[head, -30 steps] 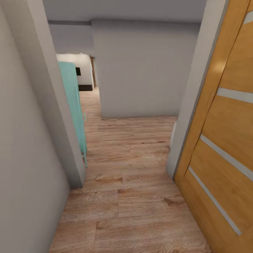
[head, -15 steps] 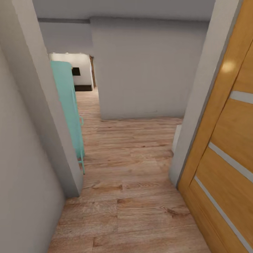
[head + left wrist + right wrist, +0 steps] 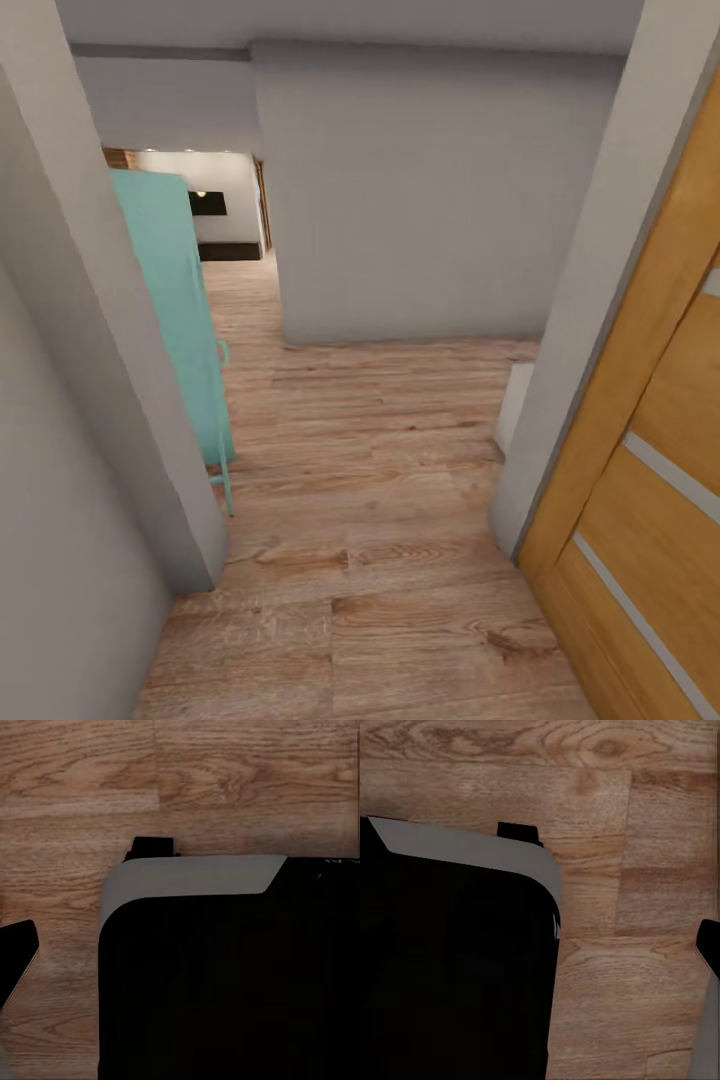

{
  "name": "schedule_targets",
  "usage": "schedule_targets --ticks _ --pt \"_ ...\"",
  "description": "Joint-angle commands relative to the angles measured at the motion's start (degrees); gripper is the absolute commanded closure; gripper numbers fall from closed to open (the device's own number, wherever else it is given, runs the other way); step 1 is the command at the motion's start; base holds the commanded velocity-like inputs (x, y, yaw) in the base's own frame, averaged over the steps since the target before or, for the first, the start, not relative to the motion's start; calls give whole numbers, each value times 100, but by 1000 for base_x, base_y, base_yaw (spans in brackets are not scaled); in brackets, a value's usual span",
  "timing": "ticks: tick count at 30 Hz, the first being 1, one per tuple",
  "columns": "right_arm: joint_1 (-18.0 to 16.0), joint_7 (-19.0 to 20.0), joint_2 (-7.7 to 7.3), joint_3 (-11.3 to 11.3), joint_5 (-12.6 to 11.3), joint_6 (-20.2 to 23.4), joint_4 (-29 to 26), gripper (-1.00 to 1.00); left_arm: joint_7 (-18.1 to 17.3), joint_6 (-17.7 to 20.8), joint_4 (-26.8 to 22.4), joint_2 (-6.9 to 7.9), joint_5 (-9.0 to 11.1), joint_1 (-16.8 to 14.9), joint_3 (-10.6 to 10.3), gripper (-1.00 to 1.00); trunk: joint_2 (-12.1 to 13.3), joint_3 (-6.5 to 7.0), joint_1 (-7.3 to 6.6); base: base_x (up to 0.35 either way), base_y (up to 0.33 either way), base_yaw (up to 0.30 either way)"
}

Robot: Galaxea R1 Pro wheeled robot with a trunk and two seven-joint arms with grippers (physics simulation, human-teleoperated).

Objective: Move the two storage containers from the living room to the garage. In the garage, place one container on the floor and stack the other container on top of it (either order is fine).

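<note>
The two storage containers are out of view. I stand in a doorway facing a hallway with a light wood plank floor (image 3: pixel 380 480). Far down the passage, an opening shows part of the living room (image 3: pixel 215 215) with a black TV and a dark low cabinet. In the left wrist view, my black, grey-edged base (image 3: pixel 225 975) lies over the planks, and a dark fingertip (image 3: pixel 16 961) pokes in at the frame's edge. The right wrist view shows the base (image 3: pixel 450 960) too, with a dark fingertip (image 3: pixel 709 945) at its edge.
A grey wall corner (image 3: pixel 150 400) stands close on my left and a grey door jamb (image 3: pixel 580 330) on my right, with an open wooden door (image 3: pixel 650 500) beside it. A teal folded board stands upright on the left of the hallway. A grey wall (image 3: pixel 420 200) blocks straight ahead.
The whole picture has shifted: the camera has moved slightly forward in the doorway. The wall corner and the wooden door have slid outward toward the frame's edges, and more of the far room shows.
</note>
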Motion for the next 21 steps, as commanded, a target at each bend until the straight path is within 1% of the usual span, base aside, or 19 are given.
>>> schedule_targets --ticks 1,21 --pt "-6 -5 5 48 -51 -30 17 -100 10 -20 7 -1 5 -4 15 -100 -2 -5 3 322 0 0" --pt "-6 -5 4 45 -51 -30 17 -100 10 -29 4 -1 5 -4 15 -100 -2 -5 3 322 0 0"
